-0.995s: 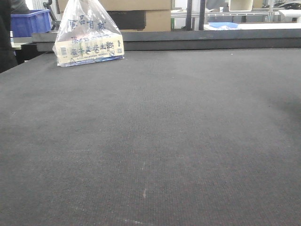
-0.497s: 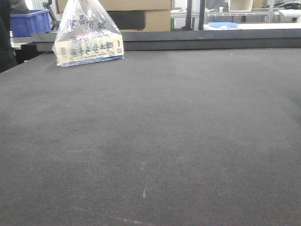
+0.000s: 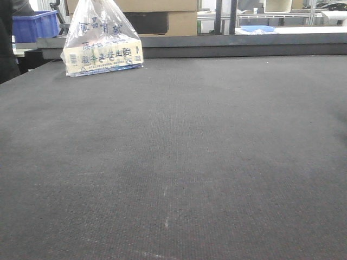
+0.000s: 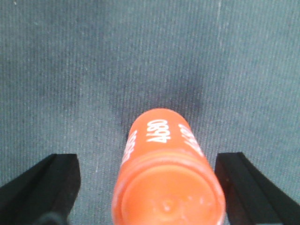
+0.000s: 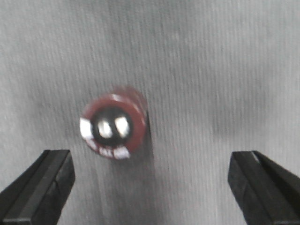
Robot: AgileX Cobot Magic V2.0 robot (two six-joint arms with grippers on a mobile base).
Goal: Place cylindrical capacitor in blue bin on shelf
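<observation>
Found left gripper (image 4: 147,161) spread wide either side of orange capacitor (image 4: 164,164) marked 4680, standing on mat (image 4: 93,70), no contact. Found right gripper (image 5: 150,159) equally apart around blurred red capacitor (image 5: 112,126). Spotted blue bin (image 3: 35,25) far back left, beyond mat.

You could read "4680" in white on the orange capacitor (image 4: 166,180); the plastic bag (image 3: 102,43) carried blue print, illegible.

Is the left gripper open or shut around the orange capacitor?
Open: the left gripper has its fingers clear of the orange capacitor, with grey mat showing on both sides.
</observation>
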